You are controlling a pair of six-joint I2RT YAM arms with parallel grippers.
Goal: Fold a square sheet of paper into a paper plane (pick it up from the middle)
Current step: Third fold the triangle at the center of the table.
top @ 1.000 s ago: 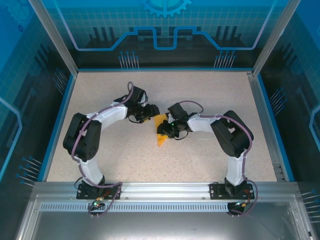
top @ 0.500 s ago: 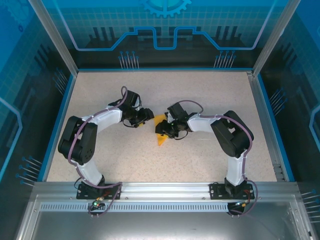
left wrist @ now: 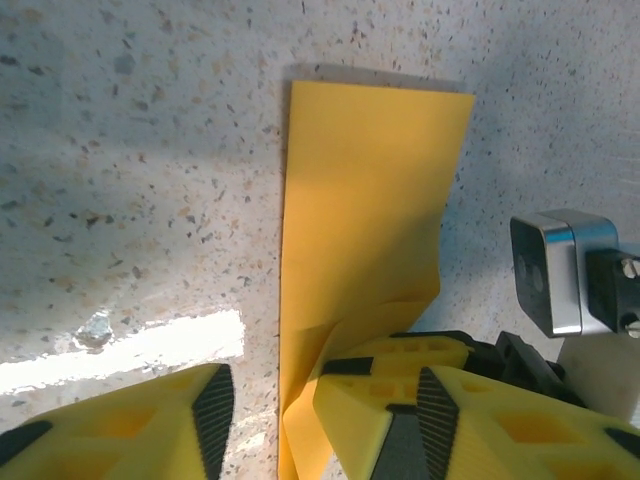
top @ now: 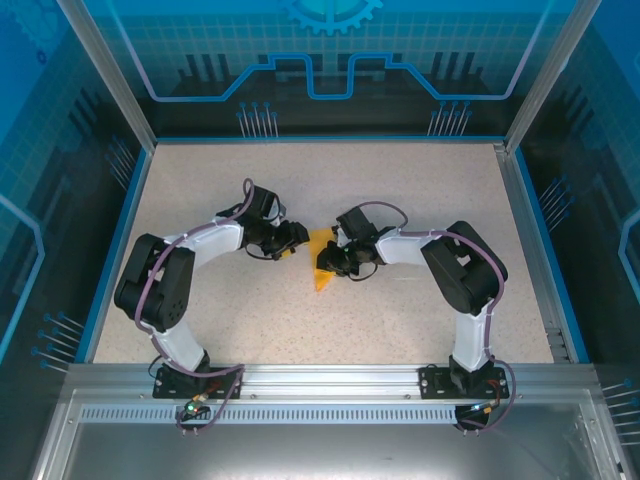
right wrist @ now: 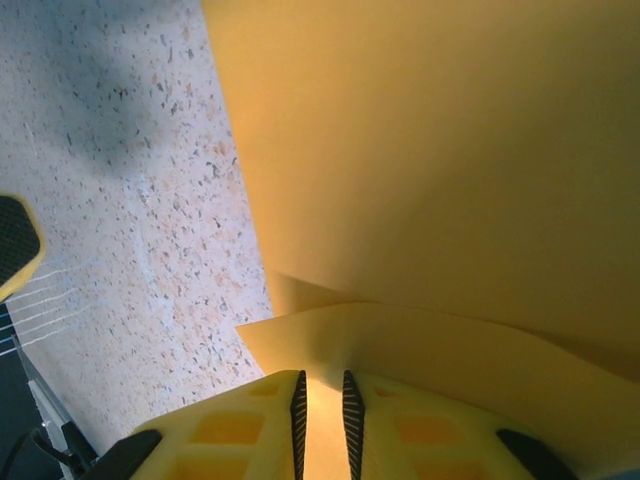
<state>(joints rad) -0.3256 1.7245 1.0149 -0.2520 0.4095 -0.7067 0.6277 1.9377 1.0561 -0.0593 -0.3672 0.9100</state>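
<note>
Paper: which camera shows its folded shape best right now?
Left wrist: the paper shows most of its length, far edge included. Right wrist crops it close; top external shows a small, partly hidden orange patch.

The paper point(left wrist: 365, 200) is plain orange-yellow; the table point(left wrist: 130, 180) is speckled beige.

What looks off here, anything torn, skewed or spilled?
Nothing damaged or spilled. The sheet of paper lies part-folded on the table; one layer bows up where the right gripper is closing on it, with a small kink on one edge. The left gripper stands open over its edge.
</note>
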